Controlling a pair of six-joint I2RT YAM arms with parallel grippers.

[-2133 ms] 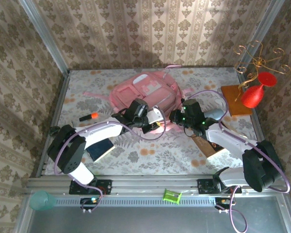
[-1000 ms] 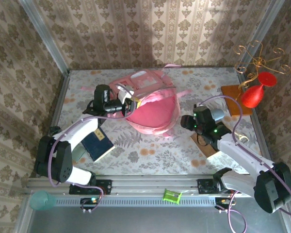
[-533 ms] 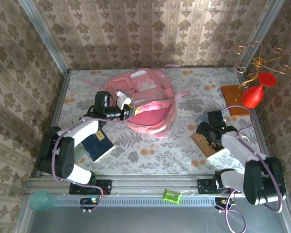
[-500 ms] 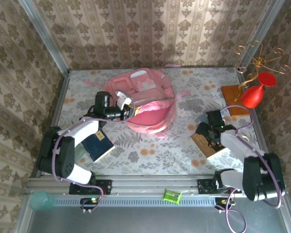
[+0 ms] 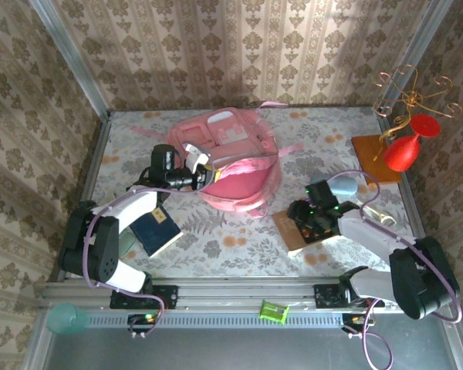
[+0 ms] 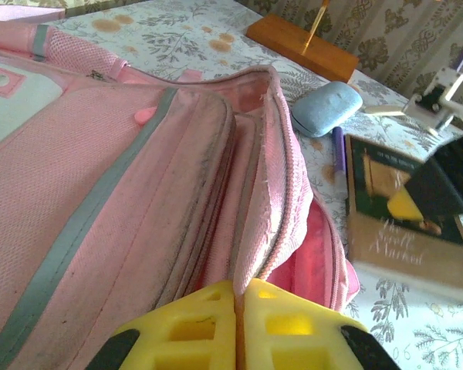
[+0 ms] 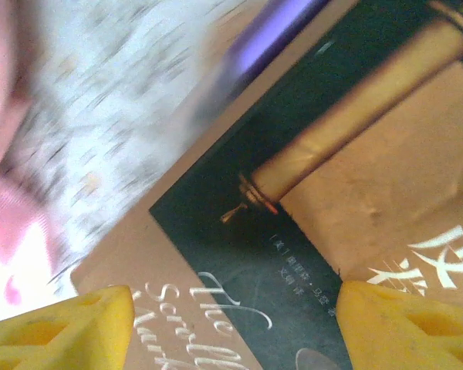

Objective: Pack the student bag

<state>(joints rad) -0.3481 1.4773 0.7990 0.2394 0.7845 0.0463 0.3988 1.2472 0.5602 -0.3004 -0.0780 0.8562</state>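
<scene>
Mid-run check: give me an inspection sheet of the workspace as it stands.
Surface: table under floral cloth.
Job's things: student bag, main compartment open; brown book beside it.
Clutter: dark blue book, blue-grey case, purple pen, red vase, gilt wire stand.
Tools: left tool shut on the student bag's opening edge; right tool open over the brown book.
Cables: purple cable loops by the case.
Surroundings: wallpapered walls; green item and teal cup on front ledge.

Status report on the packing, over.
Left pincer shut on student bag rim. Right pincer open over book. Bag mouth open toward book. Blue case nearby, not blocking.
</scene>
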